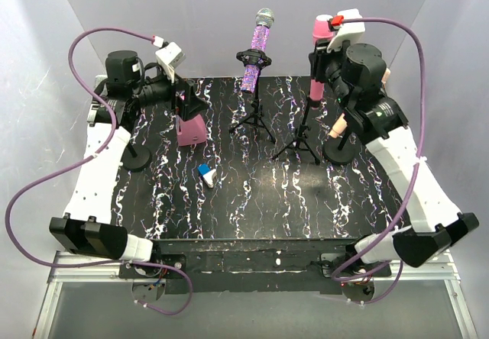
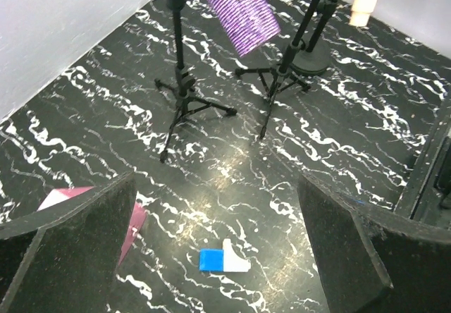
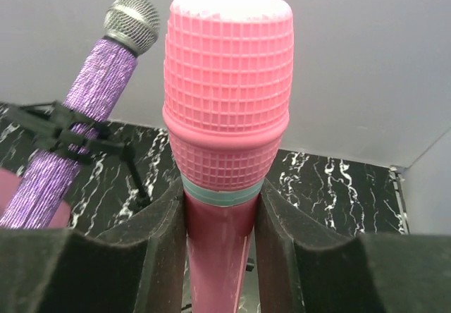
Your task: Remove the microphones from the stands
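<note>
Black marbled counter (image 1: pixel 229 201): pink microphone (image 3: pixel 227 115) sits pretty much upright in its stand (image 1: pixel 299 139), back right, gridded head up. Right fingers (image 3: pixel 158 256) clamped on its handle, left fingers (image 2: pixel 70 249) wide apart.

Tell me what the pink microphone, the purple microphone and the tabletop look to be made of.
The pink microphone: probably moulded plastic, matte; its grille is a solid pink grid, not wire.
The purple microphone: glittery ribbed wrap on the body, silvery metal-looking mesh head.
The tabletop: black marble-pattern surface, likely laminate or film, semi-gloss; a light glare shows on it.
</note>
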